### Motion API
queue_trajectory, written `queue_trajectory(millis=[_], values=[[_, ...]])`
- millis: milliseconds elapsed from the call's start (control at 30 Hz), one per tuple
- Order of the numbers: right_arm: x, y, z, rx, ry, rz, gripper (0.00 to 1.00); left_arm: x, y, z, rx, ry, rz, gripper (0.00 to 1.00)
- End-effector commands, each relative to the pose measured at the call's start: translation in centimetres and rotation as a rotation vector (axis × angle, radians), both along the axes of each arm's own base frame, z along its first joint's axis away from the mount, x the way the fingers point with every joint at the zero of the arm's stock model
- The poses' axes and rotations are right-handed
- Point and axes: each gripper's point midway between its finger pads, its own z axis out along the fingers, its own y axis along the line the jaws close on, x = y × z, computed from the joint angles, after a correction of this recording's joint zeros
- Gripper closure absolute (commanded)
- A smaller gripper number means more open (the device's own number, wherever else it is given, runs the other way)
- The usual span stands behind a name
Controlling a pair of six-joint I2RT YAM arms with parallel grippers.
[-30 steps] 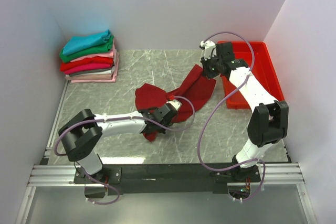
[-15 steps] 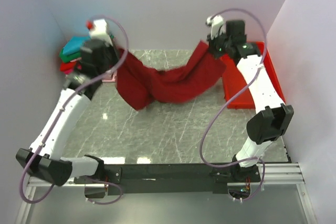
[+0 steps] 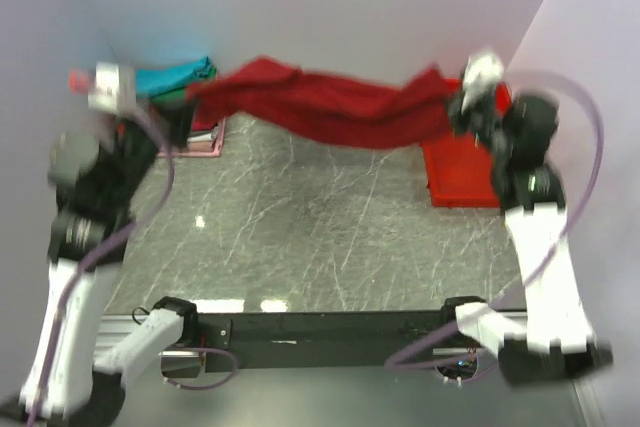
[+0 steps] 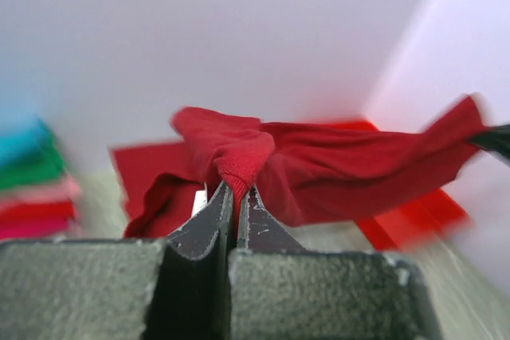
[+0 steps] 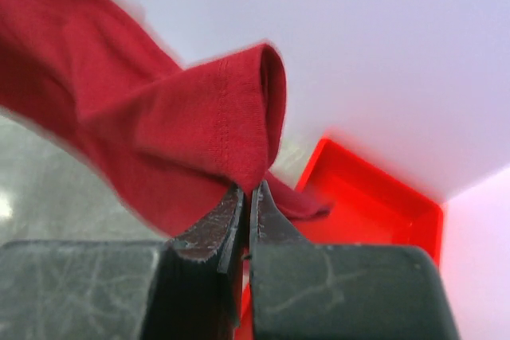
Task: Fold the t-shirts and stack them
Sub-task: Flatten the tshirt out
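The large dark red t-shirt (image 3: pixel 330 102) hangs stretched in the air between my two grippers, high above the marble table (image 3: pixel 320 237). My left gripper (image 3: pixel 185 107) is shut on its left end; the left wrist view shows cloth (image 4: pixel 239 157) pinched between the jaws of the left gripper (image 4: pixel 236 190). My right gripper (image 3: pixel 455 102) is shut on its right end; the right wrist view shows a hemmed edge (image 5: pixel 231 125) clamped in that gripper (image 5: pixel 247 190). The stack of folded t-shirts (image 3: pixel 185 82) sits at the back left, partly hidden by my left arm.
The bright red plastic tray (image 3: pixel 465 172) lies at the right by the wall, also in the right wrist view (image 5: pixel 366 205). White walls close the back and both sides. Both arms are raised and blurred.
Both arms have lifted and pulled apart, raising the dark red shirt off the table and stretching it into a nearly straight band in the air.
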Motion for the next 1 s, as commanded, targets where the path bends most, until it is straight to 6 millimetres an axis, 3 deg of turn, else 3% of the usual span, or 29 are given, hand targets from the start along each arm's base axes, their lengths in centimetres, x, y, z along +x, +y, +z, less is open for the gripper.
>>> queue_trajectory(millis=[0, 33, 67, 133, 167, 233, 367, 400, 433, 500, 533, 600, 633, 667, 733, 900, 933, 967], values=[[-3.0, 0.4, -9.8, -0.137, 0.066, 0.083, 1.0, -4.7, -2.7, -8.5, -0.052, 0.154, -0.21, 1.0], [-4.5, -0.1, -11.5, -0.194, 0.072, 0.088, 1.0, -5.6, -3.5, -11.0, -0.067, 0.214, -0.266, 0.99], [-5.3, -0.4, -15.9, -0.23, 0.161, 0.096, 0.85, -5.9, -4.4, -16.1, -0.115, 0.359, -0.305, 1.0], [-7.4, -0.9, -19.9, -0.316, 0.259, 0.13, 0.65, -8.5, -5.7, -19.8, -0.213, 0.509, -0.404, 1.0], [-8.2, -1.3, -22.0, -0.338, 0.312, 0.134, 0.34, -9.1, -6.3, -23.5, -0.241, 0.62, -0.43, 1.0], [-9.8, -1.2, -23.4, -0.363, 0.356, 0.169, 0.17, -10.8, -6.9, -27.3, -0.321, 0.784, -0.461, 1.0], [-10.6, 0.4, -22.9, -0.31, 0.379, 0.255, 0.14, -12.8, -6.6, -30.3, -0.354, 0.928, -0.435, 1.0], [-10.8, 1.6, -22.7, -0.271, 0.388, 0.321, 0.14, -13.1, -6.4, -30.7, -0.35, 0.949, -0.418, 0.99], [-10.9, 2.3, -24.1, -0.252, 0.469, 0.376, 0.14, -13.3, -6.2, -31.2, -0.334, 0.964, -0.406, 1.0], [-10.7, 4.1, -23.7, -0.22, 0.525, 0.482, 0.14, -13.6, -5.7, -32.6, -0.321, 1.032, -0.362, 1.0], [-10.9, 5.2, -26.2, -0.226, 0.664, 0.55, 0.16, -13.6, -5.5, -33.3, -0.313, 1.052, -0.341, 1.0], [-9.5, 6.2, -26.1, -0.244, 0.719, 0.592, 0.18, -13.8, -5.2, -34.5, -0.308, 1.104, -0.307, 1.0], [-9.5, 7.0, -28.1, -0.262, 0.809, 0.639, 0.18, -14.0, -5.1, -35.3, -0.312, 1.132, -0.3, 1.0], [-8.7, 7.6, -27.9, -0.281, 0.807, 0.657, 0.18, -14.1, -5.1, -35.8, -0.314, 1.146, -0.289, 1.0], [-7.2, 7.9, -30.0, -0.354, 0.842, 0.632, 0.18, -14.3, -5.0, -36.4, -0.317, 1.166, -0.28, 1.0], [-4.1, 9.5, -33.0, -0.538, 0.82, 0.604, 0.2, -14.2, -4.4, -35.7, -0.309, 1.115, -0.253, 0.99], [-4.0, 9.7, -34.5, -0.553, 0.866, 0.612, 0.23, -14.2, -4.4, -35.7, -0.308, 1.113, -0.247, 1.0], [-3.4, 9.9, -34.6, -0.573, 0.865, 0.606, 0.25, -14.2, -4.3, -35.7, -0.307, 1.111, -0.246, 1.0]])
